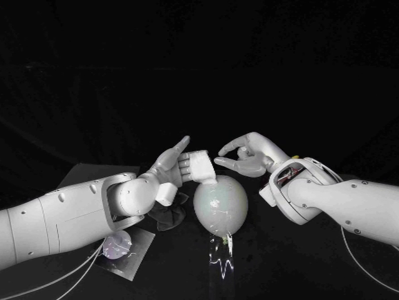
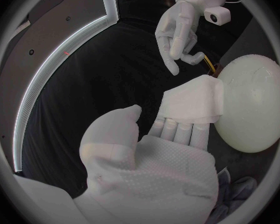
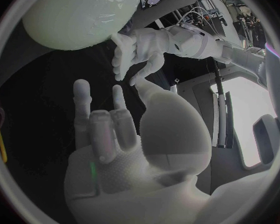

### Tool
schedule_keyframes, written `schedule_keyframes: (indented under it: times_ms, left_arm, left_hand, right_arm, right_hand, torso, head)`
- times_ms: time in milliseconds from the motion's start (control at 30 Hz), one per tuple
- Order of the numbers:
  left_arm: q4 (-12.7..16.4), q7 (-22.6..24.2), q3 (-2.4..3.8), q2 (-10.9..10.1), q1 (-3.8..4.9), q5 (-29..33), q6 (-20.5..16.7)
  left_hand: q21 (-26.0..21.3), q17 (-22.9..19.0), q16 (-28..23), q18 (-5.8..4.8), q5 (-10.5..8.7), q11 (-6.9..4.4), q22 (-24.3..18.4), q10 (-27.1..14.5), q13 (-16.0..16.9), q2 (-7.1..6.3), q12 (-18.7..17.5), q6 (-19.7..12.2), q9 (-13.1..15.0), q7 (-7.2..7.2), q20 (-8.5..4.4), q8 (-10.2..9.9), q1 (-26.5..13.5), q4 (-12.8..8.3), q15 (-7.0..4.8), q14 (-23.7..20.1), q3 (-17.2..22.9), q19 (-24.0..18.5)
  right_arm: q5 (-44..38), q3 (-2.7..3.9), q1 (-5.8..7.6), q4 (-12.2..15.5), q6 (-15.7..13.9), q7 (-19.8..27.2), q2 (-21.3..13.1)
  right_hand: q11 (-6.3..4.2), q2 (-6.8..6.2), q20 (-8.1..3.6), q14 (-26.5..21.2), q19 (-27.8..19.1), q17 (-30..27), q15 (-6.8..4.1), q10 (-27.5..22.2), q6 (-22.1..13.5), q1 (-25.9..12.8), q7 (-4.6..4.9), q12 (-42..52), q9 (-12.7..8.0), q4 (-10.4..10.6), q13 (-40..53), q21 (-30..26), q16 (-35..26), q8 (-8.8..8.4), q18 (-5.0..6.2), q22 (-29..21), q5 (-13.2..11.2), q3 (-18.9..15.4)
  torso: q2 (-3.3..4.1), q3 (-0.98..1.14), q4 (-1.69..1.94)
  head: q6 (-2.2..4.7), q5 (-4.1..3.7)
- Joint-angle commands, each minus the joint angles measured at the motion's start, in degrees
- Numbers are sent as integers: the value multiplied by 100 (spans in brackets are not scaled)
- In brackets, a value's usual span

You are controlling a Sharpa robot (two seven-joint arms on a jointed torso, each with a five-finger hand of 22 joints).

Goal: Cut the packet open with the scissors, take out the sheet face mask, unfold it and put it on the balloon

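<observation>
At frame centre the left hand (image 1: 168, 169) holds the folded face mask (image 1: 199, 166) on flat fingers (image 2: 177, 131) against the top of the balloon (image 1: 220, 206), the right hand (image 1: 246, 157) just right of it, fingers loosely apart, empty.

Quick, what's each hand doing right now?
Left hand: holds the folded mask against the balloon.
Right hand: open, holding nothing.

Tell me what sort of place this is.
Probably a robot test bench in a lab: a black table, the robot's light grey left hand and right hand, and a balloon and a packet as props.
</observation>
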Motion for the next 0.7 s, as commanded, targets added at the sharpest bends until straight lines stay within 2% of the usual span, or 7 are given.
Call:
schedule_keyframes:
  times_ms: [33, 167, 367, 700]
  left_arm:
    - [6, 79, 9, 16, 5, -68, -5]
    - [6, 85, 9, 21, 6, -119, -35]
    - [12, 95, 9, 25, 6, -211, -69]
    - [22, 172, 9, 22, 7, -352, -110]
  left_hand:
    - [-44, -9, -16, 84, 21, 10, -3, -25, -1, 1, -18, -15, -4, 437, 9, 12, 74, 2, 27, -5, -54, 32]
    - [-51, -10, -10, 87, 20, -3, -1, -5, 2, -10, -8, -7, -1, 419, 6, 23, 91, 5, 19, 14, -81, 46]
    - [-62, -11, -11, 86, 20, -12, -1, 12, 4, -24, -2, 1, 2, 406, 5, 33, 105, 5, 15, 21, -105, 48]
    - [-76, -16, -18, 84, 20, -17, -2, 14, 2, -40, -4, -1, 3, 395, 6, 38, 120, 4, 16, 13, -127, 44]
  right_arm:
    - [430, 1, -9, 36, 291, -457, 2]
    - [596, 0, -21, 35, 361, -581, 46]
    - [670, -1, -41, -42, 326, -666, 148]
    - [700, -2, -71, -114, 455, -714, 246]
  right_hand:
    - [-28, 18, -13, 350, 20, 1016, -38, 383, 53, -47, 7, 28, 5, 51, 1099, -33, 32, 38, 44, 1, 25, -18]
    - [-35, 22, -21, 352, 29, 1019, -45, 384, 65, -55, -1, 30, 4, 127, 1100, -40, 35, 47, 42, 9, 24, -84]
    - [-37, 26, -23, 362, 45, 1037, -47, 393, 67, -47, -4, 53, 4, 139, 1118, -25, 44, 49, 38, 21, 25, -95]
    - [-50, 43, -32, 367, 67, 1044, -57, 406, 106, 11, -20, 78, 10, 173, 1138, -20, 49, 73, 36, 35, 16, -133]
  torso:
    - [-1, -1, 3]
    - [2, -2, 4]
    - [4, 3, 11]
    - [3, -2, 4]
  head:
    - [-2, -6]
    - [-4, -9]
    - [-13, -19]
    - [-23, -22]
